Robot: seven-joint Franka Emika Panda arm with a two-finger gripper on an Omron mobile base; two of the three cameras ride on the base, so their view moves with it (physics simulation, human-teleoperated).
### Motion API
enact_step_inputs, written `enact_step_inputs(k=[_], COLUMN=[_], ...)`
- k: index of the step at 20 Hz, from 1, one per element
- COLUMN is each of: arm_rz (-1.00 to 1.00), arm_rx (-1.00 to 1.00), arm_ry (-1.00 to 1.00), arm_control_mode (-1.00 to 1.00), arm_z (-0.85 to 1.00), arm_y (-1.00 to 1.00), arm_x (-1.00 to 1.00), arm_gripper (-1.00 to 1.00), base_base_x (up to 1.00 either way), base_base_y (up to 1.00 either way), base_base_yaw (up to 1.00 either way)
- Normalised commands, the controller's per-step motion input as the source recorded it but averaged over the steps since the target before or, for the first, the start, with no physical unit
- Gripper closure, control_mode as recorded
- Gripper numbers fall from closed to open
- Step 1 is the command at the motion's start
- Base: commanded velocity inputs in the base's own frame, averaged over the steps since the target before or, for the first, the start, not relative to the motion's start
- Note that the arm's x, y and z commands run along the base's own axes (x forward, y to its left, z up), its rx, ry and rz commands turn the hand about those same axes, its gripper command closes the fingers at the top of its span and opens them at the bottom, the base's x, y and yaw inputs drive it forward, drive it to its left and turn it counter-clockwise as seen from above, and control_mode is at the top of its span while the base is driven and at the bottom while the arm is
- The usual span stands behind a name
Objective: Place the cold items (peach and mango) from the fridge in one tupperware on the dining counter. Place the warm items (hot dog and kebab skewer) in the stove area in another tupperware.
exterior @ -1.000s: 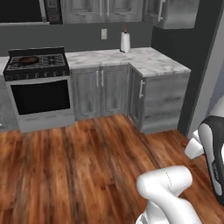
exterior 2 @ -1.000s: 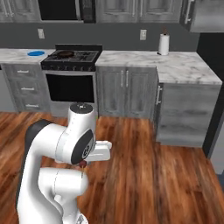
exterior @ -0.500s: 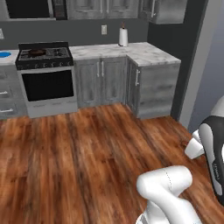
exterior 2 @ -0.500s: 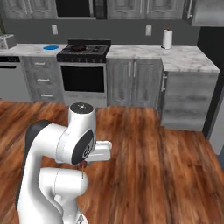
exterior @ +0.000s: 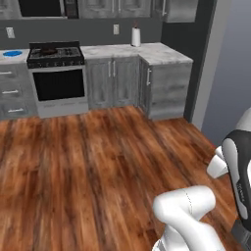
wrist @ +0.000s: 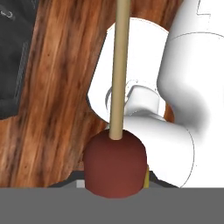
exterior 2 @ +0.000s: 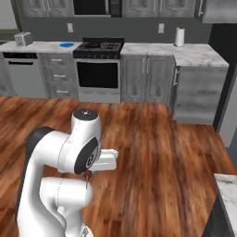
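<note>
In the hand view, the kebab skewer (wrist: 114,164) sits at the bottom centre of the frame, its dark red meat chunk low and its pale wooden stick running straight up to the top edge. The pincer (wrist: 114,183) is closed on it. In the right base view a small bit of the skewer hangs under the folded arm at lower left. The stove (exterior 2: 100,48) stands in the upper middle, with a paper towel roll (exterior 2: 179,36) on the counter (exterior 2: 194,54) at upper right.
</note>
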Motion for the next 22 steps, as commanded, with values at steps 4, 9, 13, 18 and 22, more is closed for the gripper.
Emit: enact_step_inputs(k=[4, 9, 13, 18, 22], arm_rz=[0.00, 0.00, 0.00, 0.00, 0.00], arm_rx=[0.00, 0.00, 0.00, 0.00, 0.00], arm_ry=[0.00, 0.00, 0.00, 0.00, 0.00], arm_control_mode=[1.00, 1.00, 1.00, 1.00, 1.00], arm_z=[0.00, 0.00, 0.00, 0.00, 0.00], arm_y=[0.00, 0.00, 0.00, 0.00, 0.00], arm_x=[0.00, 0.00, 0.00, 0.00, 0.00], arm_gripper=[1.00, 1.00, 1.00, 1.00, 1.00], base_base_x=[-1.00, -1.00, -1.00, -1.00, -1.00], base_base_y=[0.01, 0.35, 0.81, 0.91, 0.58], base_base_yaw=[0.09, 0.09, 0.07, 0.05, 0.06])
